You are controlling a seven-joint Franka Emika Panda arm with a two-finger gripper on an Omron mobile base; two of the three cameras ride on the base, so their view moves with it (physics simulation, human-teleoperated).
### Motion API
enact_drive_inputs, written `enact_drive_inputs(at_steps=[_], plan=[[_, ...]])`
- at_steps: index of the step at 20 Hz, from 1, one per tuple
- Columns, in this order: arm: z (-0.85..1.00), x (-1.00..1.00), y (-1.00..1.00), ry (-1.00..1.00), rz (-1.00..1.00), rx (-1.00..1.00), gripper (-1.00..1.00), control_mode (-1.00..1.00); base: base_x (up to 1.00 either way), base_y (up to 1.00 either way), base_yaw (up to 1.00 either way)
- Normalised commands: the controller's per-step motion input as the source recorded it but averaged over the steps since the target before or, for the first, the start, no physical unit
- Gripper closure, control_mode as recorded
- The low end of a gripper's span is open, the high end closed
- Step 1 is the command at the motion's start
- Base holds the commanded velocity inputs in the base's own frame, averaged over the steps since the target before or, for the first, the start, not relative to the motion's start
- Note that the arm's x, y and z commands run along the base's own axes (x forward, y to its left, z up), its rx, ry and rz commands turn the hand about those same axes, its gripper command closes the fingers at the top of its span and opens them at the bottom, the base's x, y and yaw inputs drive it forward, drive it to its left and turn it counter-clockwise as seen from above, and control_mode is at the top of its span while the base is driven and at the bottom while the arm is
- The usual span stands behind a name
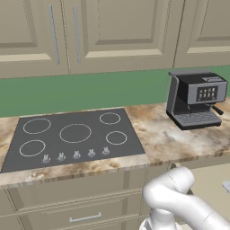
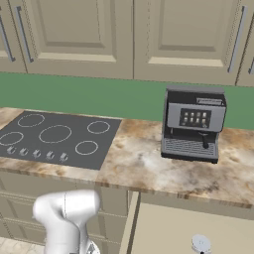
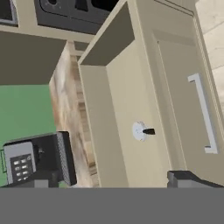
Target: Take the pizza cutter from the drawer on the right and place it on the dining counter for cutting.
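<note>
The drawer (image 3: 131,109) stands pulled out below the marbled worktop (image 2: 149,166). The pizza cutter (image 3: 142,131) lies flat on the drawer's pale floor, wheel blade toward the drawer's inner wall and black handle toward its front panel. In the hand view, both dark fingertips (image 3: 188,179) of the pincer rise at the lower edge, clear of the cutter, which sits ahead of them and untouched. The pincer stands wide open. The coffee machine (image 2: 193,124) stands on the worktop above the drawer, beside the cooktop (image 2: 54,136).
</note>
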Motion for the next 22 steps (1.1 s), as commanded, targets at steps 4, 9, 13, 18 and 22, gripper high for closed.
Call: enact_drive_inputs(at_steps=[4,9,13,18,22], plan=[[0.40,0.00,0.25,0.11,0.00,-0.06,-1.00,-1.00,0.00,0.00,0.00],[0.30,0.00,0.35,0.13,0.00,-0.13,-1.00,-1.00,0.00,0.00,0.00],[0.42,0.00,0.37,0.12,0.00,-0.13,-1.00,-1.00,0.00,0.00,0.00],[0.50,0.09,0.46,0.08,0.00,-0.06,-1.00,-1.00,0.00,0.00,0.00],[0.19,0.13,0.92,0.13,0.02,-0.10,-1.00,-1.00,0.00,0.00,0.00]])
